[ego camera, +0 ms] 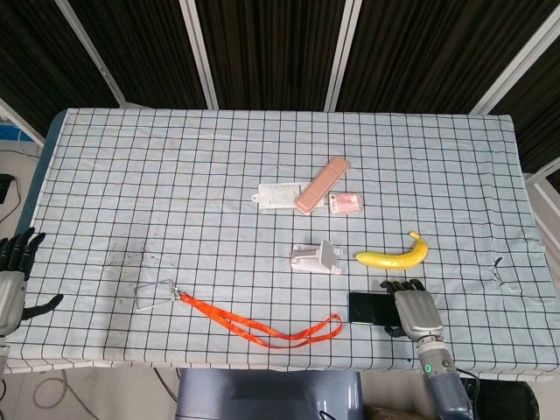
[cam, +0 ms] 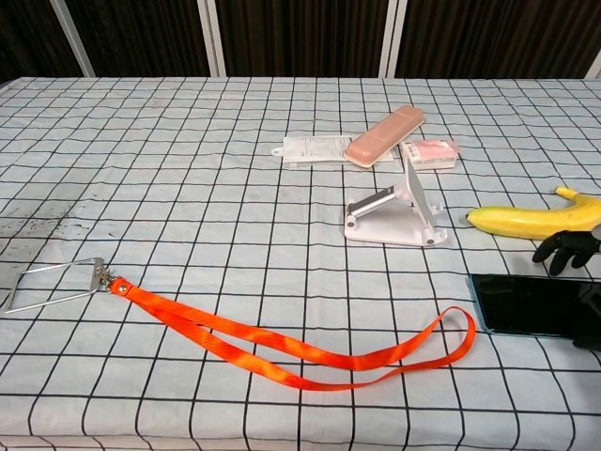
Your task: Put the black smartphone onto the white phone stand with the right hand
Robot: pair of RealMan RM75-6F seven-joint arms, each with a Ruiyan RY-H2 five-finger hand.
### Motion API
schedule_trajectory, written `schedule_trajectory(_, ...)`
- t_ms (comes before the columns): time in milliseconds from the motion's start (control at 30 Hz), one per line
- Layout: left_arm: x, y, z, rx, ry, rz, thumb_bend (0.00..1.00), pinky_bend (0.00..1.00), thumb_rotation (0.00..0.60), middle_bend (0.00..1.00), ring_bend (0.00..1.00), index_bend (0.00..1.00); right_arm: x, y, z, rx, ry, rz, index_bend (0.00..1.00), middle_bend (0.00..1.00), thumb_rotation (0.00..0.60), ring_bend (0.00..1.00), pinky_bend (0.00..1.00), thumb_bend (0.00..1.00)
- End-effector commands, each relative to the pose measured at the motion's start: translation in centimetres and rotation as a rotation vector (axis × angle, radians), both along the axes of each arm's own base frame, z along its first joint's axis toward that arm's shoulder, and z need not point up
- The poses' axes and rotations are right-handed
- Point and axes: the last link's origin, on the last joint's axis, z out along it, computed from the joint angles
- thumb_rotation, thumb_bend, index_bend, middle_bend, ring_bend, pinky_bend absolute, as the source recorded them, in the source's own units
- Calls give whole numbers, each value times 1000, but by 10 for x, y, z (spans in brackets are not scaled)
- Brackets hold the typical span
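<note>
Right hand (ego camera: 414, 311): your fingers (cam: 564, 246) spread over the phone's (ego camera: 371, 307) right end, grip unclear.
Left hand (ego camera: 12, 284): yours, open, holding nothing.
Stand (ego camera: 318, 257): just beyond phone.

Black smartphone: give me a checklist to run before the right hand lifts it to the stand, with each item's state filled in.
1. Right hand over the black smartphone: ok, it covers the phone's right end.
2. Grip closed on the phone: cannot tell; the fingertips show past its far edge, but the chest view cuts off the rest.
3. Phone flat on the table: ok.
4. White phone stand upright and unoccupied: ok.
5. Path to the stand free: ok, but the banana lies close to the right of it.
6. Orange lanyard off the phone: ok, its loop ends just left of it.
7. Left hand out of the way: ok, at the far left table edge.
</note>
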Motion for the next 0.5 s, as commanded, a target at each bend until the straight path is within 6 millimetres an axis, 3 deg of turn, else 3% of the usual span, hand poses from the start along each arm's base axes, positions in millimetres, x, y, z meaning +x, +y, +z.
schedule_trajectory(33, 0, 0, 0, 0, -1, 0, 0, 0, 600, 0, 0, 0, 0, 0, 0, 1, 0, 0, 281, 318, 600, 265, 174, 202)
schedule_trajectory(500, 0, 0, 1, 0, -11, 2, 0, 0, 600, 0, 0, 0, 1, 1, -2, 6, 2, 1, 338, 359, 600, 271, 173, 215)
